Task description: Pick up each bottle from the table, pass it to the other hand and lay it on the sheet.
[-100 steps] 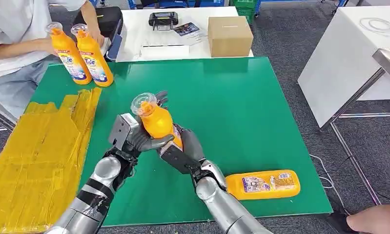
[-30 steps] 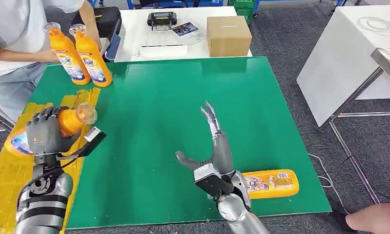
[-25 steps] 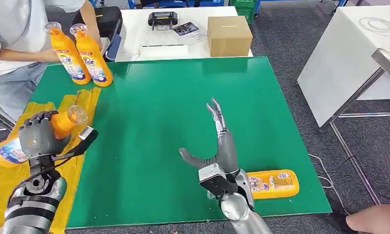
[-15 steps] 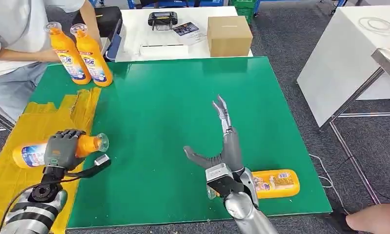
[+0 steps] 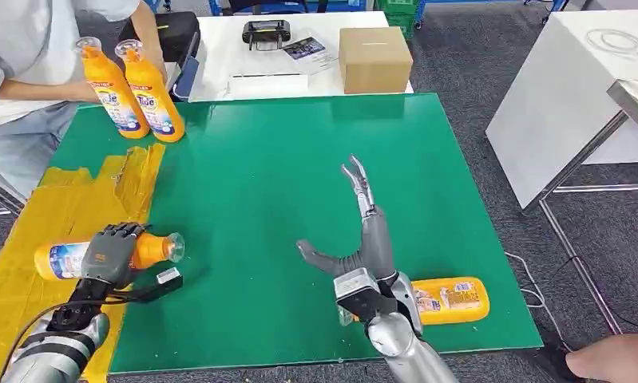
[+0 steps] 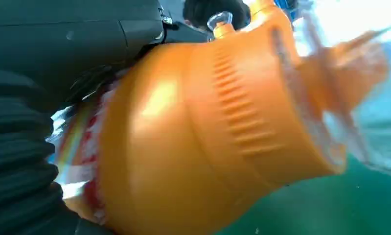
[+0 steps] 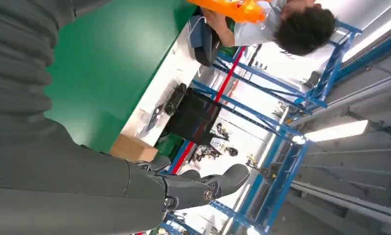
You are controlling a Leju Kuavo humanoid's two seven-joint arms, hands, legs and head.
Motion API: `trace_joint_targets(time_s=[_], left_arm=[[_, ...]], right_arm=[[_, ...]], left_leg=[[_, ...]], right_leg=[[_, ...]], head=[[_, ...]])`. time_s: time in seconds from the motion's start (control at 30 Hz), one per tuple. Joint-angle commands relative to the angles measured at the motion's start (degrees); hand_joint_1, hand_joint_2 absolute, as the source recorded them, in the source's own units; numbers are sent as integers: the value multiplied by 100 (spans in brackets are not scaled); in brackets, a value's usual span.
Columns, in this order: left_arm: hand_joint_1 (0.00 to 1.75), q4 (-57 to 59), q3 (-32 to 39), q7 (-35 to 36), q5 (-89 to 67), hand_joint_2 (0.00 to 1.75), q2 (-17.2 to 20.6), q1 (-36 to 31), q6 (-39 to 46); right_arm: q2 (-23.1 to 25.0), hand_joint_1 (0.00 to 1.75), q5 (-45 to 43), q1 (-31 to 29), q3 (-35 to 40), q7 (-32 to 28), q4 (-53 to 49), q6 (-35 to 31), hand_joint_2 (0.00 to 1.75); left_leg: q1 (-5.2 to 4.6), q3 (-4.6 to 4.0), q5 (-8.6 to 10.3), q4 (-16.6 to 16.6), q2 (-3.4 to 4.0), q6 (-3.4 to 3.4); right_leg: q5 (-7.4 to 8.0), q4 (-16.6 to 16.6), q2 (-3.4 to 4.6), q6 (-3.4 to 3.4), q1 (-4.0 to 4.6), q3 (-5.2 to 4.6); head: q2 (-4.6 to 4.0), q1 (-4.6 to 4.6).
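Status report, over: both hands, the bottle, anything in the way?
Left hand grips bottle over yellow sheet. Right hand open. Second bottle lies beside right arm. Nothing blocking.

Left arm reaching in from the lower left, left hand (image 5: 108,254) gripping around a bottle's (image 5: 68,257) middle, fingers (image 5: 120,233) curling over it, right arm rising from below, right hand (image 5: 366,239) standing open, holding nothing, thumb jutting sideways
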Motion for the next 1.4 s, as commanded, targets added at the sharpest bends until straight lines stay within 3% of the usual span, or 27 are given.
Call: trace_joint_targets(time_s=[0.03, 0.53, 0.7, 0.8, 0.9, 0.93, 1.0, 1.1, 1.17, 1.4], left_arm=[[0, 1023, 118, -89, 0, 175, -90, -254, -44], [0, 1492, 8, -222, 25, 175, -56, -441, -325], [0, 1464, -16, -641, 260, 175, -69, -321, -661], [0, 1255, 200, -1198, 976, 175, -250, -148, -278], [0, 182, 1004, -2466, 2357, 175, -680, 354, -44], [0, -289, 798, -2651, 3153, 175, -798, 550, -83], [0, -1615, -83, -2651, 4991, 175, -652, 1038, -274], [0, -3230, -322, -2651, 6425, 175, -507, 1541, -844], [0, -4306, -220, -2651, 7155, 175, -472, 1944, -1455], [0, -4774, -16, -2651, 7384, 175, -578, 2139, -1776]], right_arm=[[-165, 0, -6, -269, 147, -10, 367, 50, 175], [-174, 0, 62, -312, 158, 39, 425, 124, 175], [-175, 0, 88, -332, 128, 57, 432, 177, 175], [-161, 0, 84, -376, 112, 64, 469, 216, 175], [-177, 0, 83, -351, 128, 60, 494, 225, 175], [-183, 0, 88, -319, 119, 57, 466, 219, 175], [-215, 0, 179, -253, 115, 49, 389, 165, 175], [-334, 0, 601, -136, 133, 193, 223, 37, 175], [-530, 0, 1462, -67, 204, 534, 185, -130, 175], [-689, 0, 1736, 16, 237, 656, 171, -14, 175]], left_leg=[[2, 20, -4, -5, 4, 4], [4, 48, -5, -5, 9, 3], [1, 63, -4, -11, 13, 3], [-1, 70, -1, -14, 12, 3], [-7, 81, -3, -15, 3, 3], [-4, 78, -3, -16, 6, 5], [-5, 72, -2, -10, -14, 5], [0, 44, -5, 5, -17, 6], [7, 34, -15, 11, -4, 5], [0, 6, -8, 5, -8, 0]], right_leg=[[-2, -9, 0, -4, 3, 22], [0, -10, 6, -5, 6, 48], [2, -12, 11, -5, 3, 63], [5, -14, 8, -6, 2, 71], [0, -10, 0, -2, -5, 81], [3, -16, 1, -2, -2, 80], [-5, -11, -21, 0, -4, 76], [-8, -5, -24, -1, -1, 47], [-11, -7, -14, -3, 8, 39], [-4, -5, -14, 0, -2, 10]], head=[[0, -2], [0, -2], [0, -2], [0, -2], [0, -2], [0, -2], [0, -2], [0, 2], [0, -2], [0, 2]])
